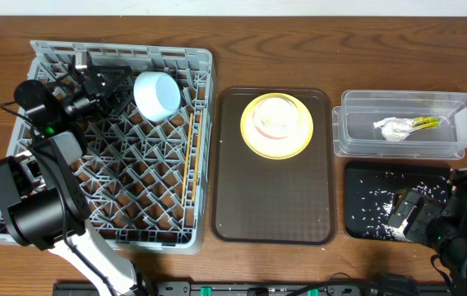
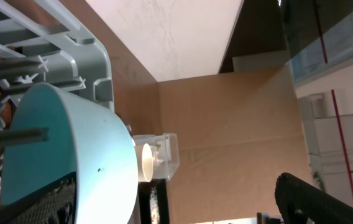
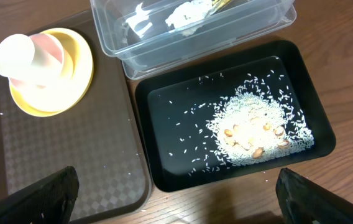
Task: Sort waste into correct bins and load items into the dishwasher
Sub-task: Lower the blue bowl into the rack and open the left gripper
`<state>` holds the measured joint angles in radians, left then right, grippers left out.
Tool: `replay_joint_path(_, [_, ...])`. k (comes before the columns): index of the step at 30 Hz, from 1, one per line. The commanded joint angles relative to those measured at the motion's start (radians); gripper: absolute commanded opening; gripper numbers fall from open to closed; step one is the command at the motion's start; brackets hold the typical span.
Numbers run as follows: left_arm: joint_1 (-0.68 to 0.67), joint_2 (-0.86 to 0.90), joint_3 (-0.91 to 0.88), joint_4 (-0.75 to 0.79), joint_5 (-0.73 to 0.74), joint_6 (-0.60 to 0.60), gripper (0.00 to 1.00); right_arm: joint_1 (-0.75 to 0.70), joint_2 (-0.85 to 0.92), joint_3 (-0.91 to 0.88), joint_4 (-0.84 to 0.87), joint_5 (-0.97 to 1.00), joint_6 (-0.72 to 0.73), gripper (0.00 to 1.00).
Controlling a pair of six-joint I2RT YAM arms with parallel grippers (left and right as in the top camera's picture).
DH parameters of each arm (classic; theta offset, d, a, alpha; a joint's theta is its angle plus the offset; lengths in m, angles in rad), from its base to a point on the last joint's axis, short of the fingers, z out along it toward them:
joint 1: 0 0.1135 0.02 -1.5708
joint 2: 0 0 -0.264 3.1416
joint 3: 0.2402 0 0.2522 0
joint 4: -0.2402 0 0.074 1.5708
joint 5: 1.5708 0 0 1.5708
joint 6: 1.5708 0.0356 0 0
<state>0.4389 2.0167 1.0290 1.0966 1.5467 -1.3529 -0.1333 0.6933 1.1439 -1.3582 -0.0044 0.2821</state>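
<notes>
Left pincer (image 1: pixel 112 85): over the top part of the dish rack (image 1: pixel 20 215), jaws wide apart, holding nothing; one finger (image 2: pixel 43 204) is just beside the blue bowl.
Blue bowl (image 1: pixel 158 94): in the dish rack near its top edge, lying on its side, white inside turned to the left.
Chopsticks (image 1: pixel 191 156): in the dish rack, lying together along its right wall.
Yellow plate (image 1: pixel 299 141): on the brown tray (image 1: pixel 275 205), in its top half.
Cream bowl (image 1: pixel 275 117): standing on the yellow plate.
Clear tub (image 1: pixel 357 107): at the top right of the table, just above the black tray.
Napkin (image 1: pixel 394 129): crumpled, inside the clear tub.
Wrapper (image 1: pixel 425 123): yellow-green, inside the clear tub, touching the napkin.
Black tray (image 3: pixel 164 177): right of the brown tray.
Crumbs (image 3: pixel 251 134): white, scattered in the black tray, most in a heap on its right side.
Right pincer (image 3: pixel 176 174): above the near edge of the black tray, jaws wide apart, holding nothing.
</notes>
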Motion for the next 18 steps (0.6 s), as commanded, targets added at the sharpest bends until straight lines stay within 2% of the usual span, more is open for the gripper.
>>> replay_joint_path(1, [0.009, 0.011, 0.002, 0.005, 0.016, -0.037, 0.98, -0.005, 0.0, 0.004, -0.001, 0.0, 0.01, 0.99])
replay_joint_path(7, [0.016, 0.011, 0.003, 0.006, -0.042, -0.028, 0.98, -0.005, 0.0, 0.004, -0.001, 0.0, 0.009, 0.99])
replay_joint_path(18, [0.016, 0.011, 0.002, -0.001, -0.079, 0.106, 0.98, -0.005, 0.0, 0.004, -0.001, 0.0, 0.01, 0.99])
